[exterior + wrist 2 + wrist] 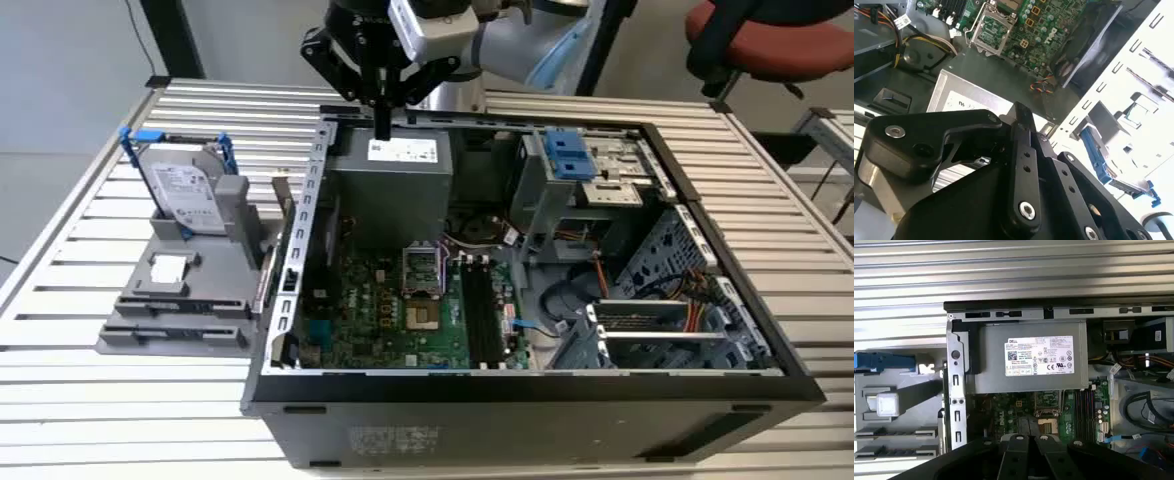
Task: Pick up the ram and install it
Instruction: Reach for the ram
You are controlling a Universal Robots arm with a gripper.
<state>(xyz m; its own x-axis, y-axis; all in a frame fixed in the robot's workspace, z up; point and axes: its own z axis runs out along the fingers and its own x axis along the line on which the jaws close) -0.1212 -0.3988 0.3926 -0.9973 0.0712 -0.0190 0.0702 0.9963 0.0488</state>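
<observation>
Gripper (383, 125) hanging over open computer case (534, 385), fingers drawn together, nothing seen between. Directly beneath: power supply (390, 190). Lower, beyond it: black memory slots (481, 310) on motherboard, apparently unfilled. Below gripper, toward exterior view's left: thin upright strip, probably ram (282, 200), at grey fixture (174, 320) near hard drive (180, 190). Pick-up and install both judged outstanding.
</observation>
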